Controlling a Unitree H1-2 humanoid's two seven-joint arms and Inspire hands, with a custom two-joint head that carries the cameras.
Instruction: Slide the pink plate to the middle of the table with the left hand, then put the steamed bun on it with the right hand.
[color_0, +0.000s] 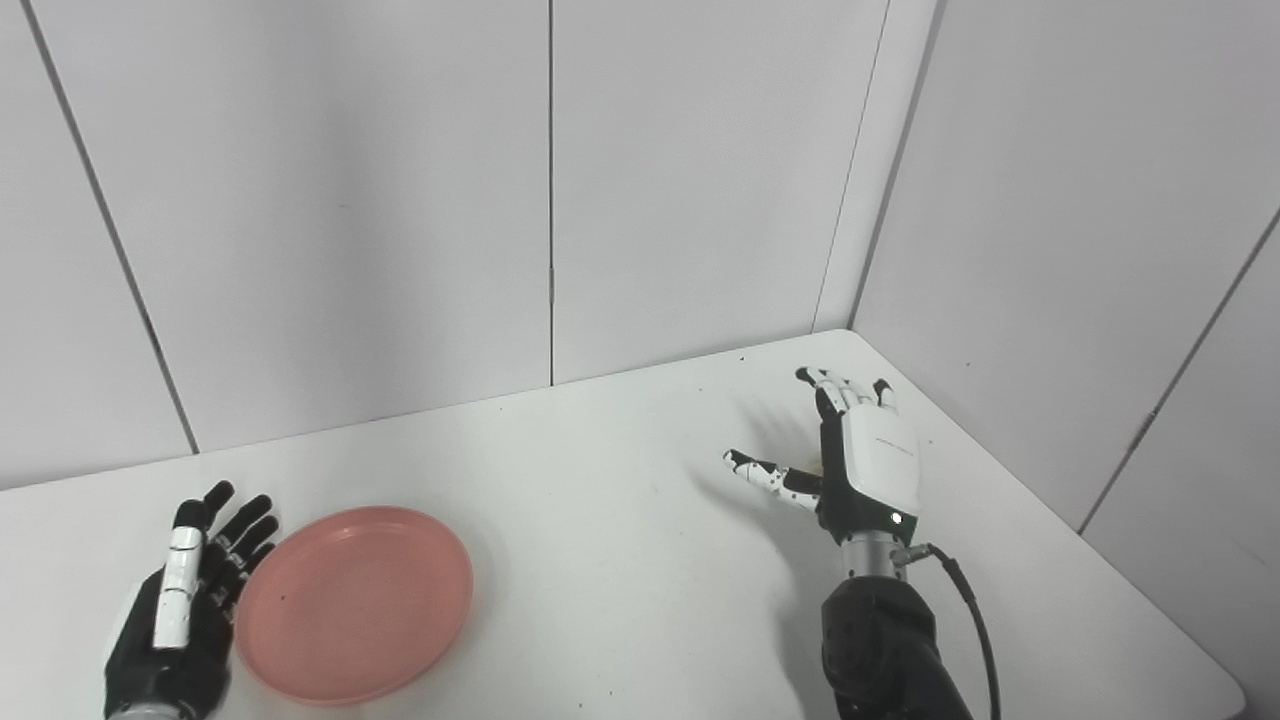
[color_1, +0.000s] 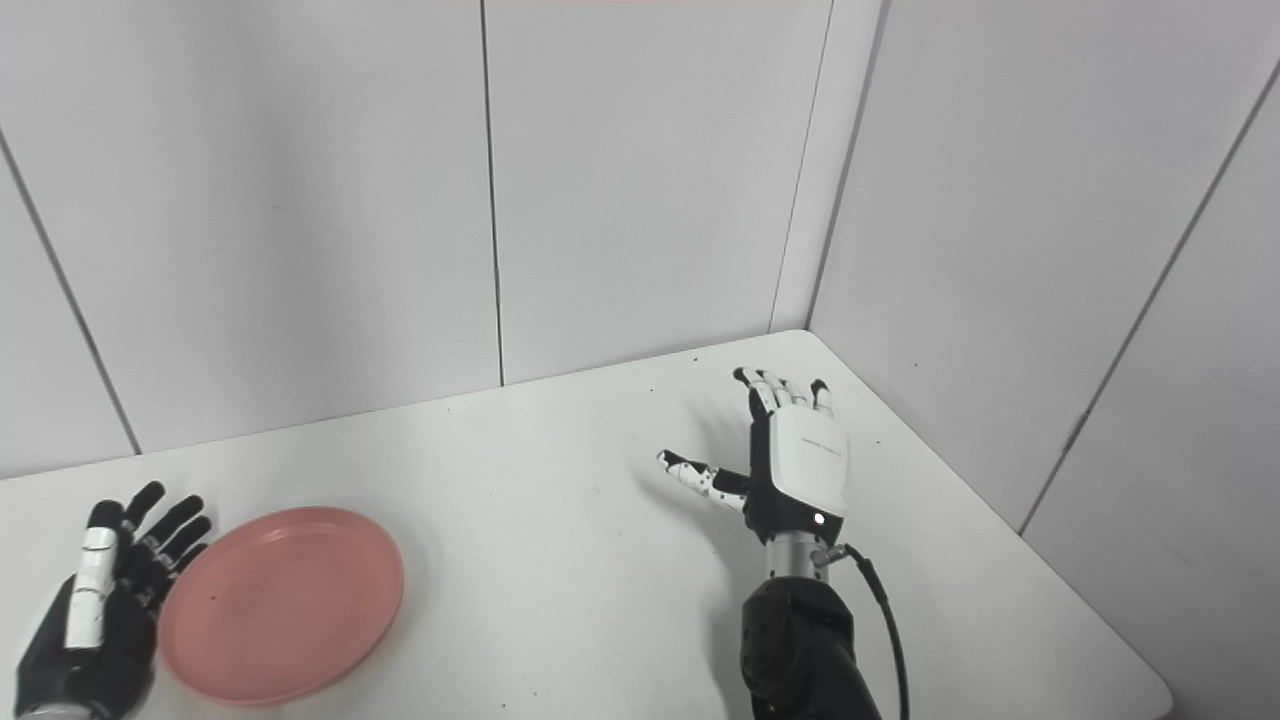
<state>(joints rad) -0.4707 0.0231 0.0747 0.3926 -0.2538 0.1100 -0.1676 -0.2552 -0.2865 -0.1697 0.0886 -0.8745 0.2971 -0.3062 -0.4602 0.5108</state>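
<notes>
Two hands were out: nearest, the left hand (color_0: 185, 600) lay unclenched, fingers spread, holding nothing, touching the pink plate's (color_0: 355, 602) left rim. Farther right of that plate, the right hand (color_0: 855, 460) hovered spread and unladen; no steamed bun showed clearly.

A pink plate (color_1: 282, 603) is seen on the white table (color_1: 560, 520), touched at its left edge by the spread left hand (color_1: 100, 610). The right hand (color_1: 785, 460) is held open, well apart.
</notes>
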